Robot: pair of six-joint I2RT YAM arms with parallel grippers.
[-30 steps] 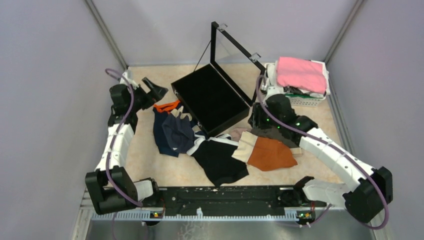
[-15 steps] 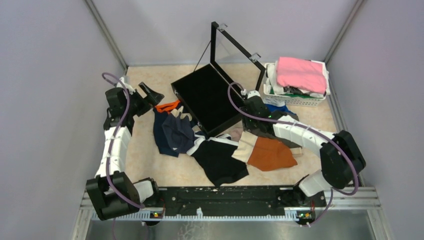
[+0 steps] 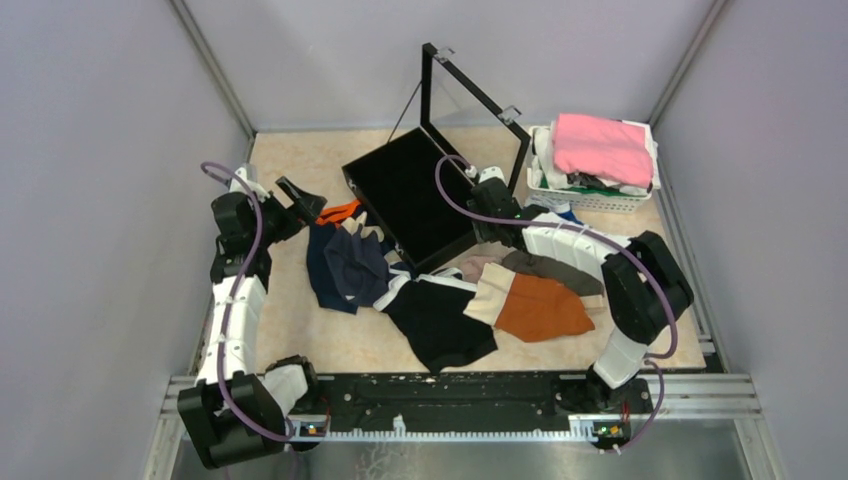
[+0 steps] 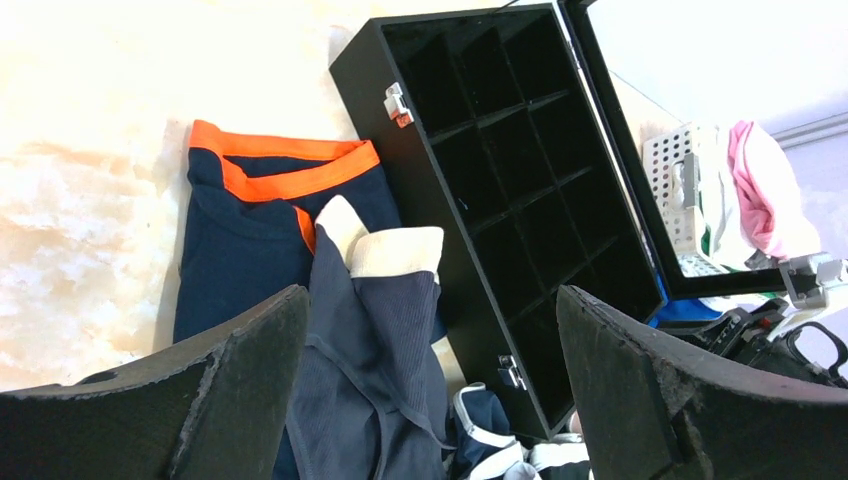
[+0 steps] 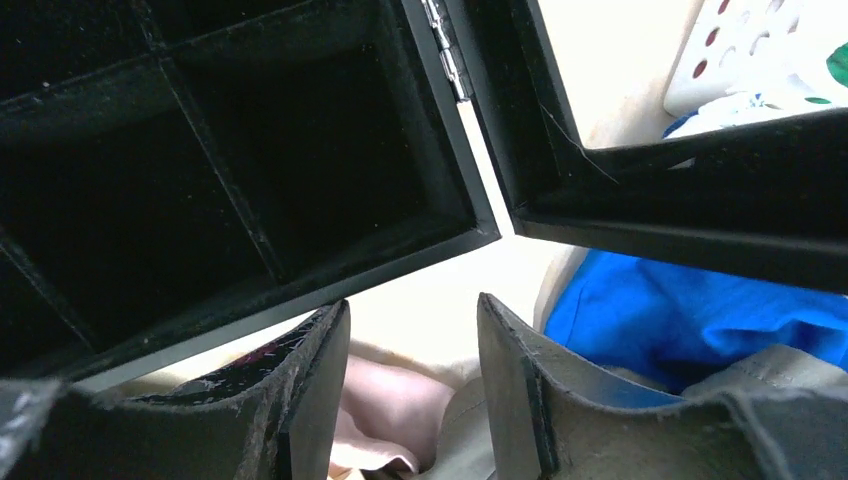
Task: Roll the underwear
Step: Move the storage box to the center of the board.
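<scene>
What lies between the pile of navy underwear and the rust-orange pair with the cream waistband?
Black boxer briefs with a white waistband lie spread there; the top view shows it.

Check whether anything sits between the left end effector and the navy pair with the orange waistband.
Nothing visible does. The left end effector hangs open above the navy pair, with only air between them. A darker ribbed pair overlaps its edge on the side toward the black box, which lies alongside.
</scene>
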